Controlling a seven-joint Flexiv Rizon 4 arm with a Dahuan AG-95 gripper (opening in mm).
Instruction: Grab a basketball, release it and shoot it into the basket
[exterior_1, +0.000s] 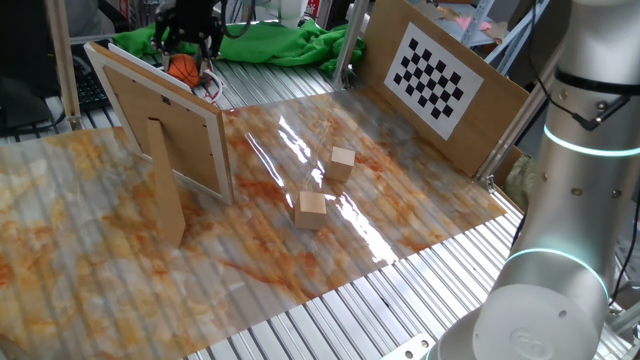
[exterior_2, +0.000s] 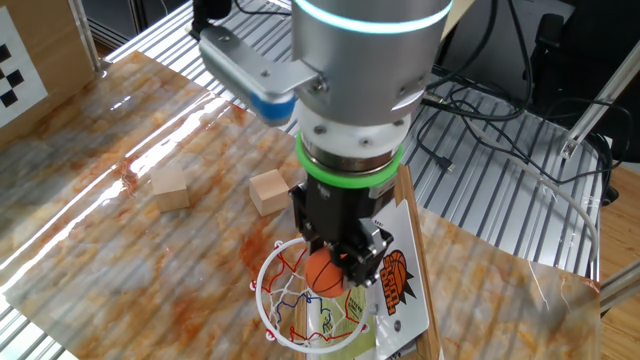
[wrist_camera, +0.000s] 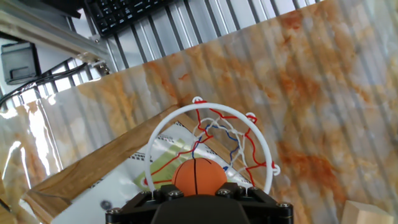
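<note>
Above the upright-mounted basket, the basketball in the gripper.

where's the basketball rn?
Held in the gripper right above the basket, by the backboard; the basketball shows orange between the fingers in the other fixed view.

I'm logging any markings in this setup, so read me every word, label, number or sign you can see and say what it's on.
No readable words or numbers anywhere.
Backboard panel: an orange basketball graphic, no legible lettering.
Brown board: a black-and-white checkerboard pattern only.
Basketball: dark seam lines, no text.
Keyboard: keys too small to read.
</note>
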